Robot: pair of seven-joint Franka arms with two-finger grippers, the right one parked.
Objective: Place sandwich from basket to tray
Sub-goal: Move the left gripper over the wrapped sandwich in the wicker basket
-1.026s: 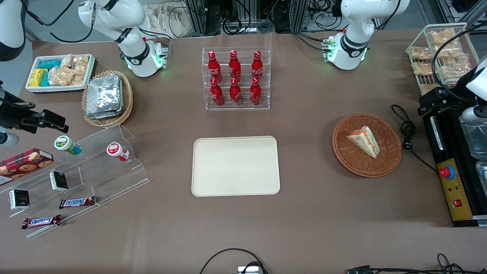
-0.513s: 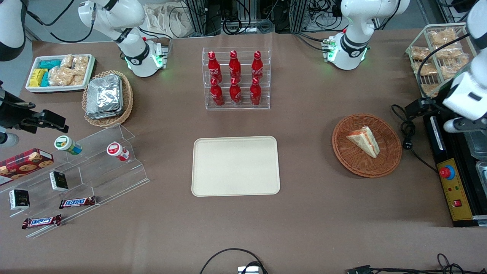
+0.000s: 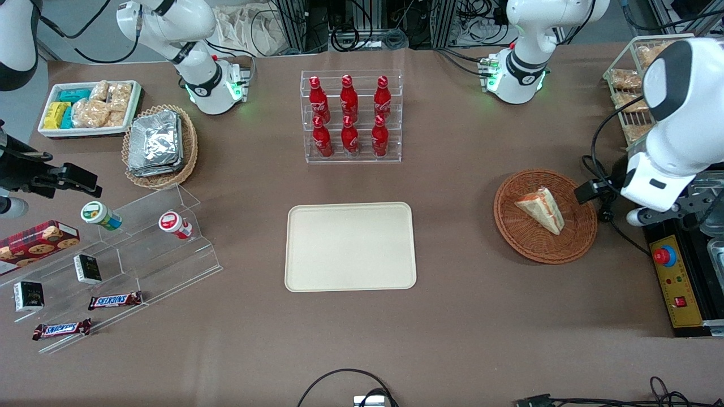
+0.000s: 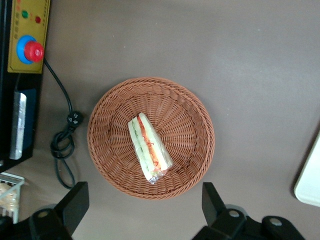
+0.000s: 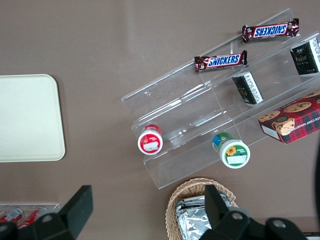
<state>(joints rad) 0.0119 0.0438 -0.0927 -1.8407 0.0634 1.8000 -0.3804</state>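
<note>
SNICKERS on two chocolate bars on the clear tiered stand, Coca-Cola script on red bottles

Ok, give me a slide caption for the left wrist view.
Open claw hovers above the triangular white-bread sandwich lying in the round reddish-brown wicker basket on the brown table.

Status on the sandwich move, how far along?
Nothing moved yet: the sandwich lies in the basket, the tray is bare. In hand: the gripper is open above the basket, holding nothing. Left: descend, grasp, carry, release.
</note>
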